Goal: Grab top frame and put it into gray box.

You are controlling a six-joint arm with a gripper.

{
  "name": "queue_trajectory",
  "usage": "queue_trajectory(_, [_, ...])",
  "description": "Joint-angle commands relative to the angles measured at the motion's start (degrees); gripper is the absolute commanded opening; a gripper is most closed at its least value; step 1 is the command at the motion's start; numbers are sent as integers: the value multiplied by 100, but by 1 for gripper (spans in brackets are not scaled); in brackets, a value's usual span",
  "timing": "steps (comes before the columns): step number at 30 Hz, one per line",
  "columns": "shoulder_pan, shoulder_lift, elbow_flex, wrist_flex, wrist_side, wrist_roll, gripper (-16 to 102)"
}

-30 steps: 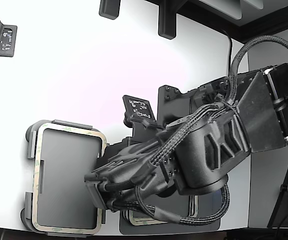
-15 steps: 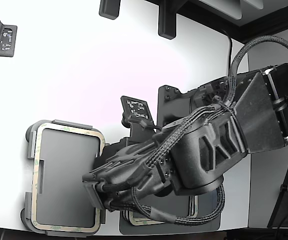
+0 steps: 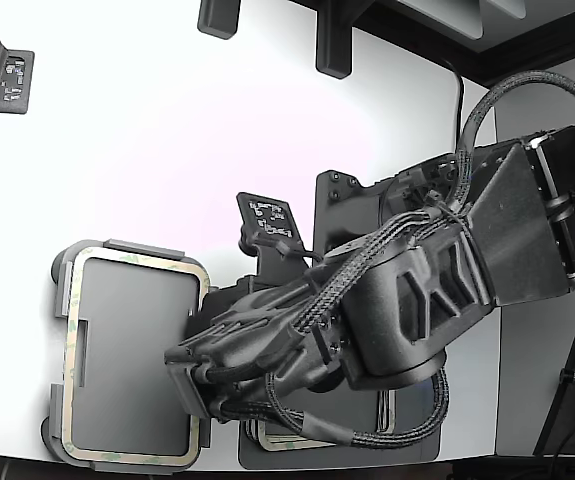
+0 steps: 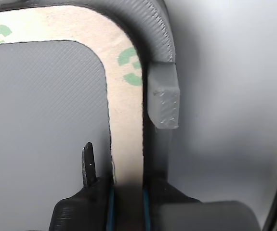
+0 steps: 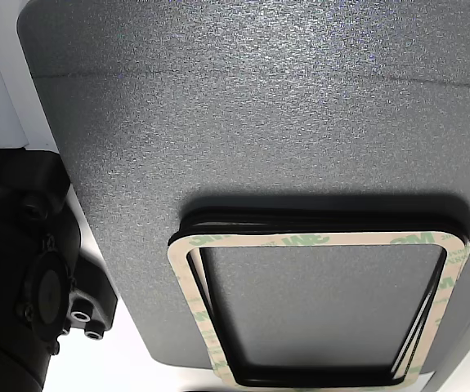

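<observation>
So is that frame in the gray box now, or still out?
In. The frame lies flat within the box's raised rim; the claw is closed on one side of it.

Top frame (image 4: 126, 144) cream-beige, green marks; gray box (image 4: 160, 33) light gray.

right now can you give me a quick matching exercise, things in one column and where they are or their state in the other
Things:
1. top frame
2. gray box
3. gripper
4. stack of frames

Places or states:
a. on the dark gray mat
b. lying inside the gray box
c. on the white table, at the exterior view's lower left
d. astride the frame's side strip

Pairs: 1-b, 2-c, 3-d, 4-a
</observation>
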Motion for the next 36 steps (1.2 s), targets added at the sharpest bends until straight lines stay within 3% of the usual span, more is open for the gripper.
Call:
queue_trajectory(1, [-35,229,-18,-132,18,-9,100])
queue_trajectory(12, [-70,580,-510,-536,853,-571,100])
queue_trajectory(17, [-141,1318,-123,-1107,1600,-2865,100])
queue_trajectory(22, [-483,3006,1477,-2083,2188,-5933,100])
queue_trajectory(25, [-853,4175,2602,-2821,2109,-7497,100])
queue_trajectory(36, [-2268,6513,4298,-3094,1011,-10775,100])
